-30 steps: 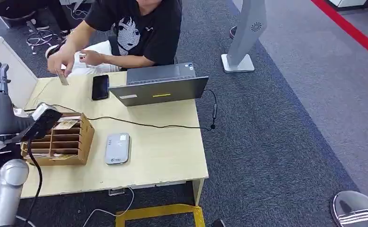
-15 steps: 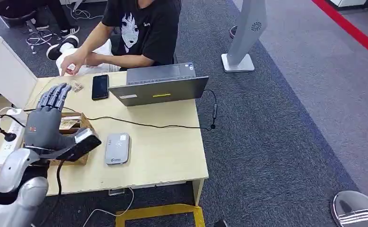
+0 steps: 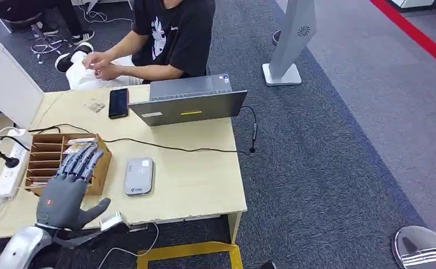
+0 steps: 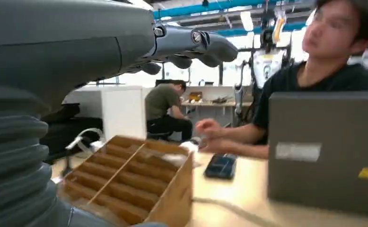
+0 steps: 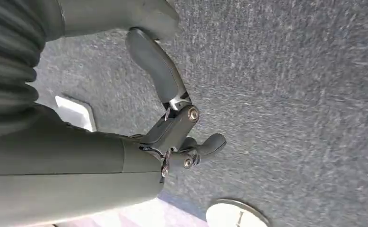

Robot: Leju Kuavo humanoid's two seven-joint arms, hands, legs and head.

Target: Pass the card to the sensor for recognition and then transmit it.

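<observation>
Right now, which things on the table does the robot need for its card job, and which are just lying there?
For the job: left hand, open above the wooden card box; cards in it; grey card sensor.

Just lying about: laptop, phone, power strip, black cable.

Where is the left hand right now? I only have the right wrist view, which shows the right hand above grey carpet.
Observer: In the head view the left hand hovers with its fingers spread over the near side of a wooden divider box on the table.
Operator: Is it holding a card?
Observer: No. The left wrist view shows its fingers stretched out with nothing in them.
Operator: And the sensor?
Observer: A grey card reader lies flat on the table beside the box, on the robot's right of it. Nothing is touching it.
</observation>
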